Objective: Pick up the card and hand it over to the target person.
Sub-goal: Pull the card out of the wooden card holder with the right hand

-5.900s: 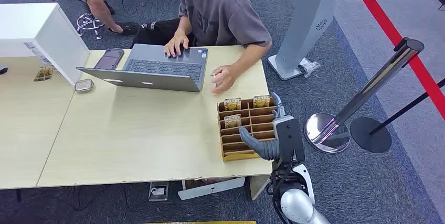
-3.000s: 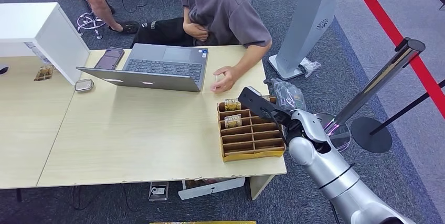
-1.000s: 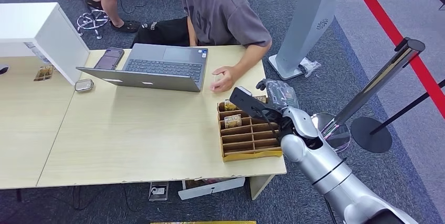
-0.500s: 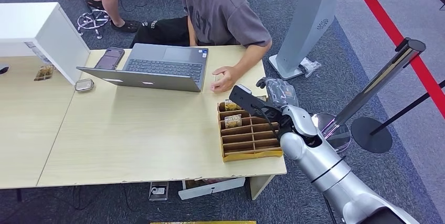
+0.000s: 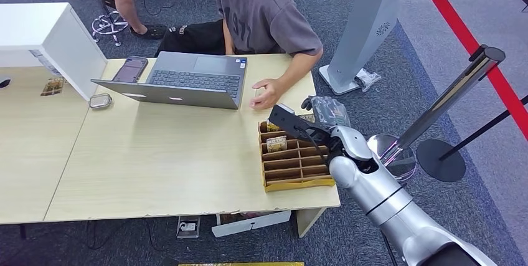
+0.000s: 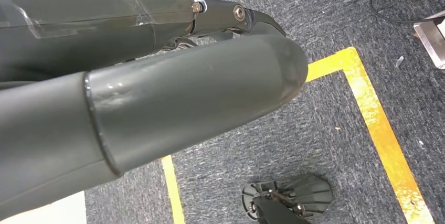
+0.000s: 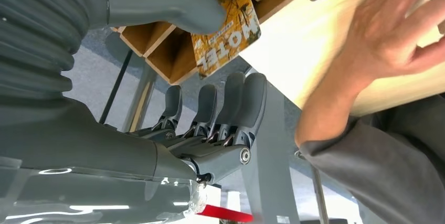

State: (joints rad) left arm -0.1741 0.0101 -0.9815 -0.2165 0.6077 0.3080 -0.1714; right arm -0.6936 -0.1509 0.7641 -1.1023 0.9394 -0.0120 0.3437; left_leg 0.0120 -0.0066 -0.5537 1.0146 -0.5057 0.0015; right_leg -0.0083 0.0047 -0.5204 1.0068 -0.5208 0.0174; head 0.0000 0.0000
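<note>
Head view: my right hand [image 5: 309, 124] reaches over the far end of the card rack [image 5: 295, 182] at the tabletop's [image 5: 155, 160] right edge.

Right wrist view: my fingers [image 7: 231, 106] apart, thumb over the card [image 7: 226, 22], standing upright in its slot, untouched.

Left wrist view: my left hand [image 6: 157, 87], finger state unreadable.

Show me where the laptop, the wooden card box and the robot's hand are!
laptop [image 5: 194, 81]: head view, on the keyboard.
wooden card box [image 5: 292, 184]: head view, on its near front wall.
right hand [image 7: 212, 114]: right wrist view, on its dark fingers next to the yellow card.
</note>
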